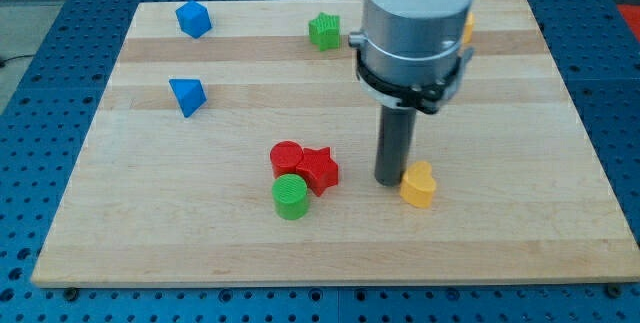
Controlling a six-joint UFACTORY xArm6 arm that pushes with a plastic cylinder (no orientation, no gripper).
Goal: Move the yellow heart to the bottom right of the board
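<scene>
The yellow heart [418, 184] lies on the wooden board [520, 253], right of centre and toward the view's bottom. My tip [389, 181] stands on the board just to the left of the yellow heart, touching or nearly touching its upper left side. The arm's grey body [412, 23] hangs above and hides part of the board's top right.
A red cylinder [286, 156], a red star [319, 169] and a green cylinder [290, 196] cluster left of my tip. Two blue blocks [193, 19] [187, 95] lie at the upper left. A green block [324, 31] sits at top centre. A yellow block [468, 29] peeks from behind the arm.
</scene>
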